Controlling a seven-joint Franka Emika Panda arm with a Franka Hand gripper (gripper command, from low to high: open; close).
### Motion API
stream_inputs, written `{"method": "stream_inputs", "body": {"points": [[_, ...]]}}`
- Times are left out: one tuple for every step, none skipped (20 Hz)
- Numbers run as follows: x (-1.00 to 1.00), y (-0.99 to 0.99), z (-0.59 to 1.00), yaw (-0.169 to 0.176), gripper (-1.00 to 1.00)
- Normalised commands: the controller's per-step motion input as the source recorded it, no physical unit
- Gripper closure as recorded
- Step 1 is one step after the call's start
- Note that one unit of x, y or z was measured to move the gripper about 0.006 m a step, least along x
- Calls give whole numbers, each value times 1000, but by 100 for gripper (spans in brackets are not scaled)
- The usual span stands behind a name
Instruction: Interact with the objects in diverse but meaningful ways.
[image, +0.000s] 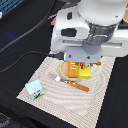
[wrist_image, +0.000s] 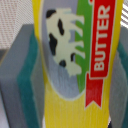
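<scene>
1. The bright yellow rectangular box (wrist_image: 75, 65), its label showing a cow and the word BUTTER, filled the wrist view and stood between two grey-and-teal fingers (wrist_image: 25, 75) that pressed against its sides, so the gripper (image: 82, 66) had closed on it. In the exterior view the box (image: 86, 73) sat low over the woven mat (image: 90, 105), just under the arm's bulk.
2. Just beside it was the orange-yellow ridged block (image: 74, 70), with what seemed a tan plate edge (image: 63, 67) behind; whether the two blocks touched I could not tell.
3. Nearby lay the orange-handled knife (image: 79, 86) and fork (image: 53, 76); the small light-blue carton (image: 35, 89) stood well apart, toward the exterior view's left.
4. My worry: the box looked smooth and the hold narrow, so a quick swing might have let it twist or slip out.
5. A careless lift or shift sideways could have nudged the ridged block, since it sat so close.
6. Setting the box down blind risked landing on the knife handle and tipping over.
</scene>
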Motion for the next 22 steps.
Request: {"method": "stream_inputs", "body": {"points": [[-446,140,-269,31,100],[-394,131,-283,69,100],[-326,186,-274,130,100],[-331,177,-294,150,100],[-349,163,-337,160,100],[-357,166,-354,165,100],[-383,177,-403,167,100],[-394,189,-417,183,100],[-400,194,-431,219,100],[-406,237,-414,236,100],[-423,206,-360,271,100],[-420,163,-337,288,100],[-429,163,-357,288,100],[-463,174,-331,276,100],[-540,177,-231,252,100],[-611,260,-137,205,100],[-694,280,-80,169,100],[-791,257,-37,129,100],[-823,237,-9,110,100],[-826,297,0,87,100],[-780,320,34,75,100],[-760,351,140,62,100]]}}
